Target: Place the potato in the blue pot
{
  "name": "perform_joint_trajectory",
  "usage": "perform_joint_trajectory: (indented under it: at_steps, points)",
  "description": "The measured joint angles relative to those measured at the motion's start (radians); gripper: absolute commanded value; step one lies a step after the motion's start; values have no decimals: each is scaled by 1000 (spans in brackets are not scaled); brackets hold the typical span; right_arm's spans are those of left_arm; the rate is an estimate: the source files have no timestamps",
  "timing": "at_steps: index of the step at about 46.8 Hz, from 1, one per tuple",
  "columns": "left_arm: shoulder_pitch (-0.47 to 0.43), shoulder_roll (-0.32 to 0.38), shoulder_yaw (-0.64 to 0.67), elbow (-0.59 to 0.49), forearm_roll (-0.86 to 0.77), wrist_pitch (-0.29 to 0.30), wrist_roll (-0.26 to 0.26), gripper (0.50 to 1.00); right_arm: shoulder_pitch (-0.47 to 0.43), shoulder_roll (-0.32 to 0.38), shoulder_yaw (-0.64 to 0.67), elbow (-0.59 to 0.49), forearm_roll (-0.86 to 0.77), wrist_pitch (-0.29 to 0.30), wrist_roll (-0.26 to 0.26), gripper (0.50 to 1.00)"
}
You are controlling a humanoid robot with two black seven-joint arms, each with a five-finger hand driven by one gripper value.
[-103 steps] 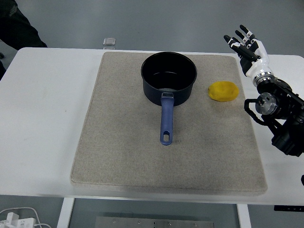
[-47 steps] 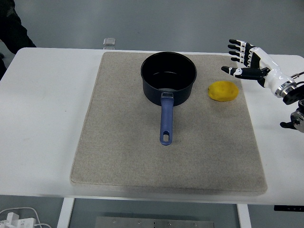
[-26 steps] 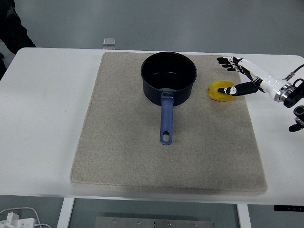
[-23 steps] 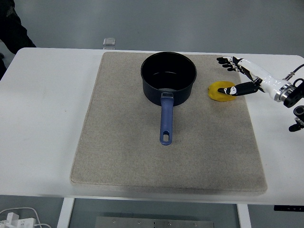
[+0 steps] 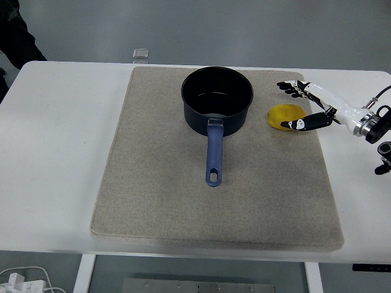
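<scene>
The yellow potato (image 5: 283, 114) lies on the beige mat (image 5: 153, 183), just right of the blue pot (image 5: 217, 99). The pot stands upright at the mat's far middle, empty, with its blue handle (image 5: 213, 155) pointing toward the near edge. My right hand (image 5: 292, 105) reaches in from the right at the potato. Its fingers (image 5: 291, 87) are spread beyond the potato and its thumb (image 5: 300, 124) lies at the potato's near right side. The hand is open around the potato and the potato still rests on the mat. The left arm is out of view.
A small clear square object (image 5: 141, 54) sits at the white table's (image 5: 55, 140) far edge. A dark-clothed person (image 5: 18, 33) shows at the top left corner. White cables (image 5: 21, 279) lie below the table's near left.
My right hand came down from above the table's right side to the potato. In the last half second the thumb slid a little nearer and the fingers shifted left.
</scene>
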Motion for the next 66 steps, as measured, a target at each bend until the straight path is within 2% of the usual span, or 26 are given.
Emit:
perform_joint_trajectory:
  at_steps: [15,23,50,55,59,66]
  points:
    - [1,0,0,1,0,0,0,999,-18,22,-2,-82,0,-32,1,911]
    - [1,0,0,-2,0,0,0,999,-17,39,-6,-129,-1,-51,23,911]
    - [1,0,0,-3,0,0,0,999,-18,65,-17,-134,10,-62,28,893]
    - [1,0,0,-3,0,0,0,999,-18,69,-17,-134,11,-62,28,850]
    - [1,0,0,-4,0,0,0,999,-20,76,-17,-134,13,-62,28,748]
    - [1,0,0,-5,0,0,0,999,-20,80,-18,-131,14,-62,28,703]
